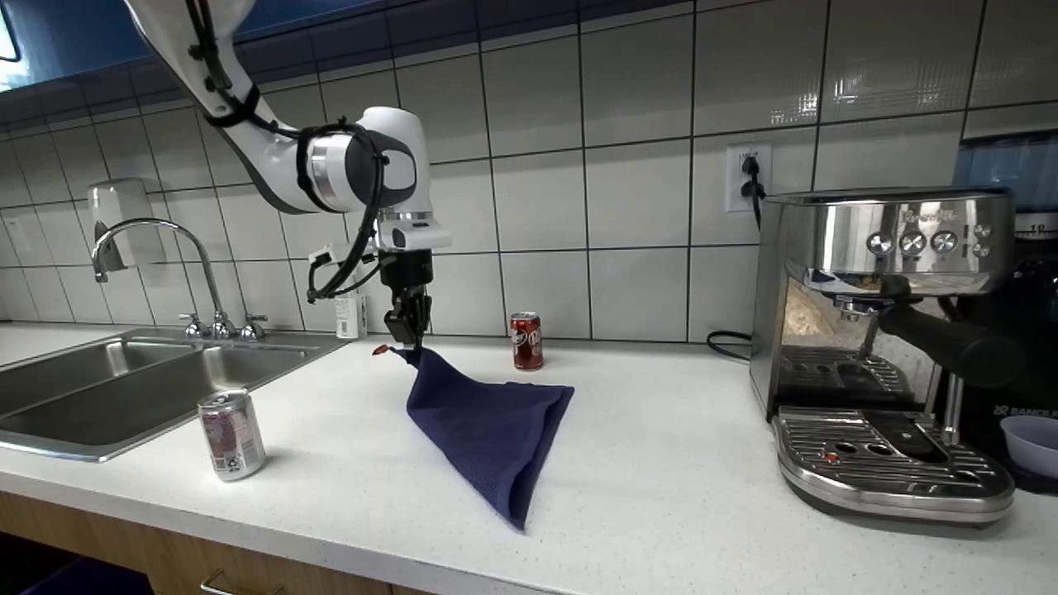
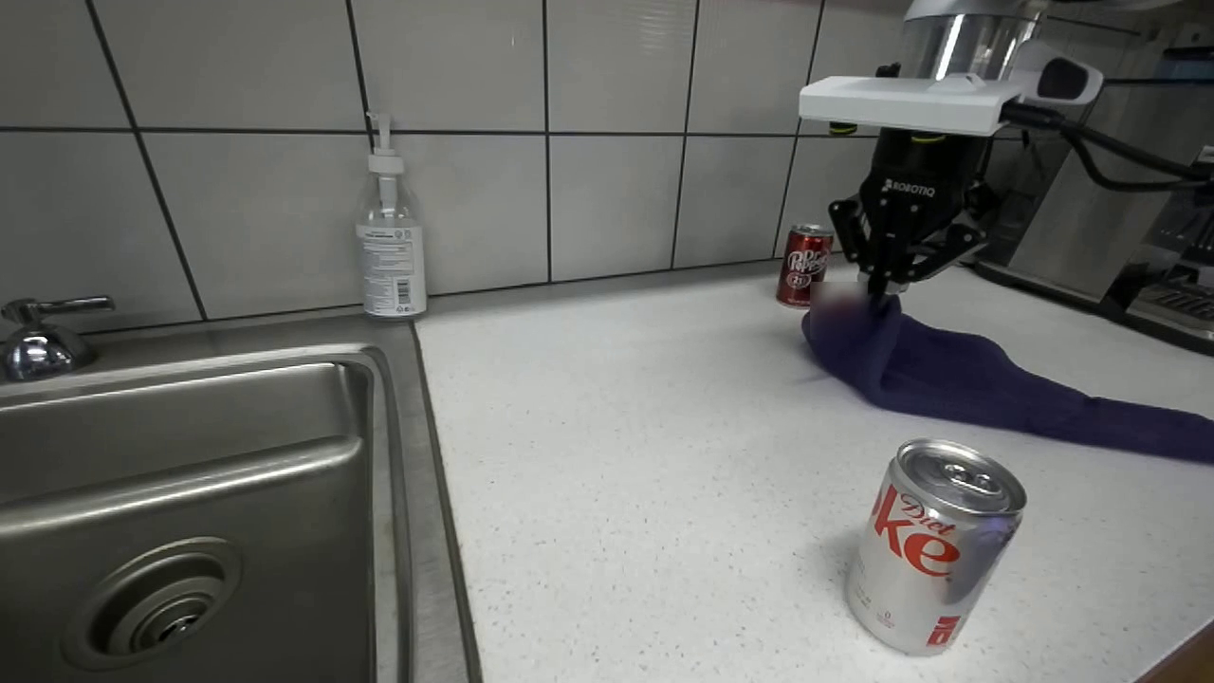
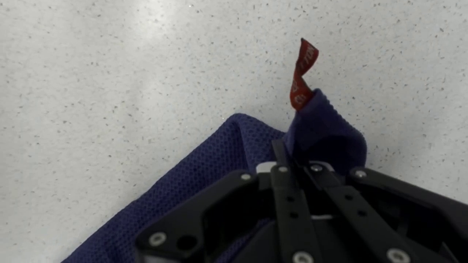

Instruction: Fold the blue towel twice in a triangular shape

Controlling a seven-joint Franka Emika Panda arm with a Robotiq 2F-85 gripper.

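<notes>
The blue towel [image 1: 488, 421] lies on the white counter, with one end lifted off the surface. It also shows in an exterior view [image 2: 977, 375], where its far end runs out of the picture. My gripper [image 1: 417, 343] points down and is shut on the raised end of the towel, as another exterior view of the gripper [image 2: 882, 289] shows. In the wrist view the fingertips [image 3: 289, 159] pinch the towel [image 3: 175, 186] near a corner with a red tag [image 3: 302, 75]. The pinched cloth between the fingers is mostly hidden.
A red can [image 1: 526, 340] stands behind the towel near the tiled wall. A silver can [image 2: 934, 550] stands near the counter's front. A steel sink [image 1: 157, 376], a soap bottle [image 2: 391, 237] and an espresso machine [image 1: 893, 347] are also on the counter.
</notes>
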